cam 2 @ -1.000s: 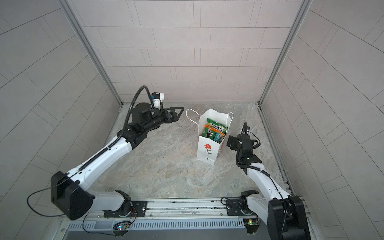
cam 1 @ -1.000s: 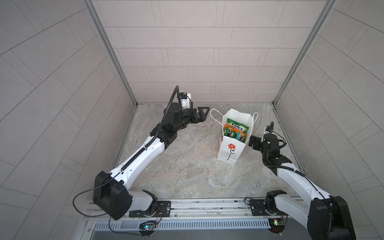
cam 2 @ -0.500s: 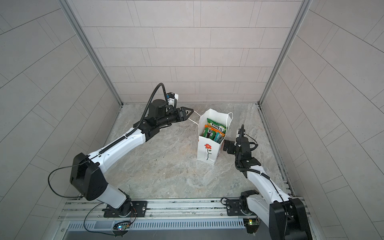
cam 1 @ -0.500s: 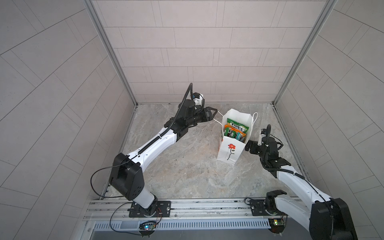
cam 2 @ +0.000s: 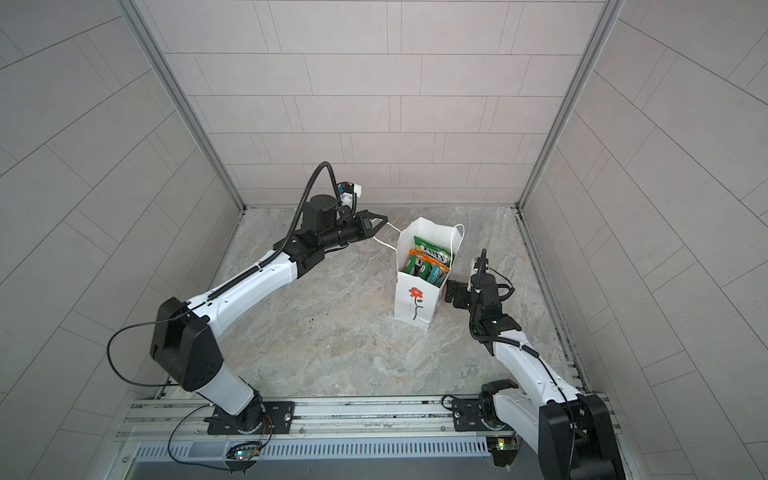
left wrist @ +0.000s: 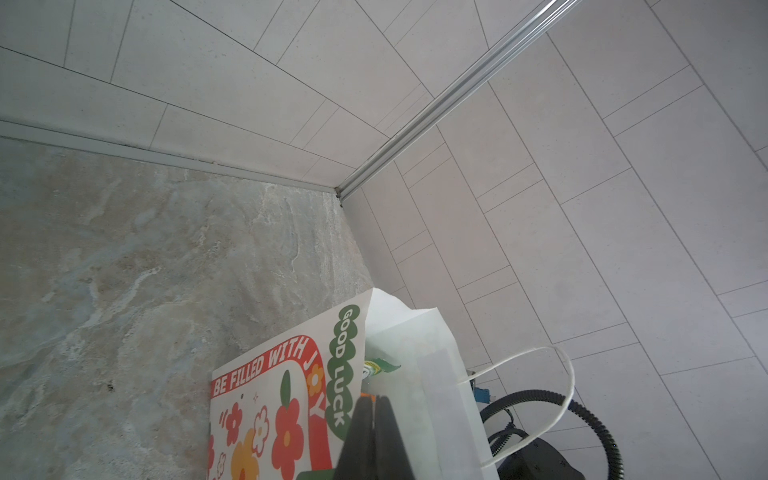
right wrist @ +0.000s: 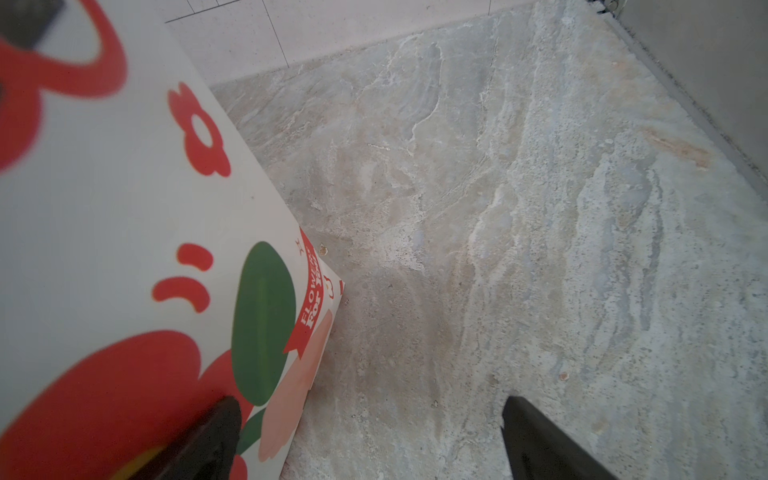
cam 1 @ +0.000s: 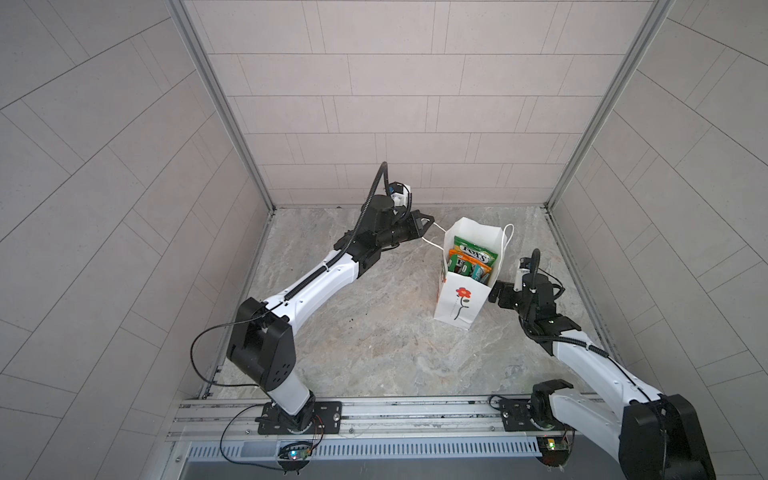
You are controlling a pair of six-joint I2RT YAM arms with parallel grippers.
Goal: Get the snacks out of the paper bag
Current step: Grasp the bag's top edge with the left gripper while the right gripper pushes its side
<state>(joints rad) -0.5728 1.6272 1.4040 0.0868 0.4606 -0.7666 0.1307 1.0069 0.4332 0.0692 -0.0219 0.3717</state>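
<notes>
paper bag (left wrist: 291,395), "GOOD LUCK" lettering, "FOX'S" snacks (cam 1: 471,259) inside

Left wrist view, paper bag (left wrist: 266,399): you can read "BE FILLED WITH JOY" in white on its red band (left wrist: 266,365), and "GOOD LUCK" in white on its green strip (left wrist: 343,365).
Right wrist view, red ribbon (right wrist: 309,307) printed on the bag: "FLOWE… FOR YO…", ends blurred.
Both top views, green packet (cam 1: 475,252): "FOX'S", small.

Bright diffuse light; faint soft shadows; top views bowed at edges; right wrist view: paper bag (right wrist: 104,216) blurred.
</notes>
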